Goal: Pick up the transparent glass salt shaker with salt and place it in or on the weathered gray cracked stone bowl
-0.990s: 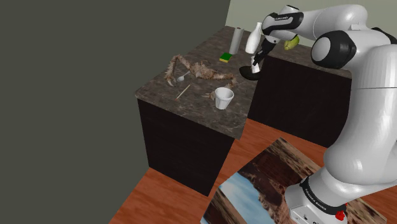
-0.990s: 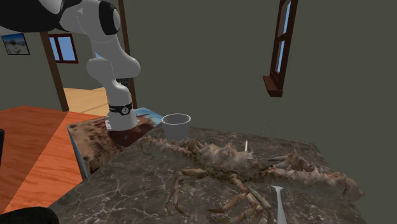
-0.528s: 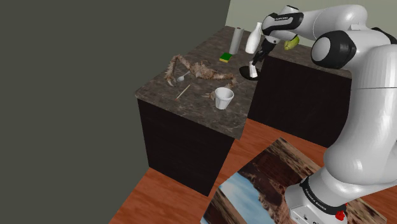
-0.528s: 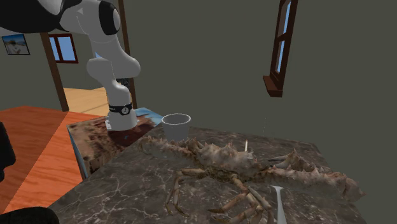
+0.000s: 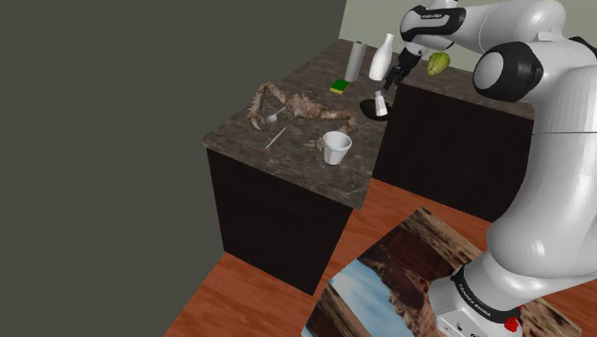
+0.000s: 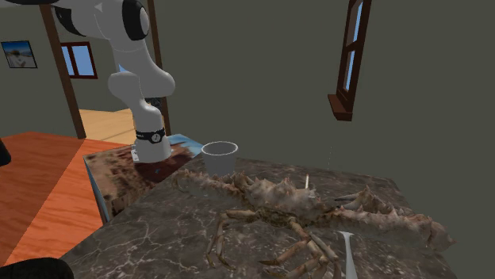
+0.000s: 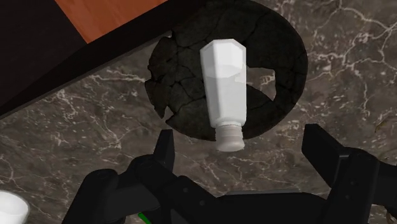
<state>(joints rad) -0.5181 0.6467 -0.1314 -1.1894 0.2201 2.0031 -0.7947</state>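
Observation:
The salt shaker [image 7: 223, 89], a pale faceted bottle with a white cap, stands upright in the dark cracked stone bowl [image 7: 181, 86]. Its cap points toward my gripper [image 7: 239, 135]. The two black fingers stand wide apart on either side of the shaker's cap and touch nothing. In the shoulder view the bowl [image 5: 369, 110] sits at the counter's corner nearest the arm, with the shaker [image 5: 381, 103] in it. My gripper [image 5: 393, 80] hangs open just above them.
A large crab [image 5: 297, 103] sprawls over the dark marble counter [image 5: 287, 158]. A white cup [image 5: 336, 146] stands near its front edge. At the back are a green-and-yellow sponge [image 5: 339, 86], a grey cylinder [image 5: 355, 59], a white bottle [image 5: 381, 57] and a green object [image 5: 438, 64].
The fingers have opened and let go of the shaker, which now stands in the bowl. The hand has risen a little above it.

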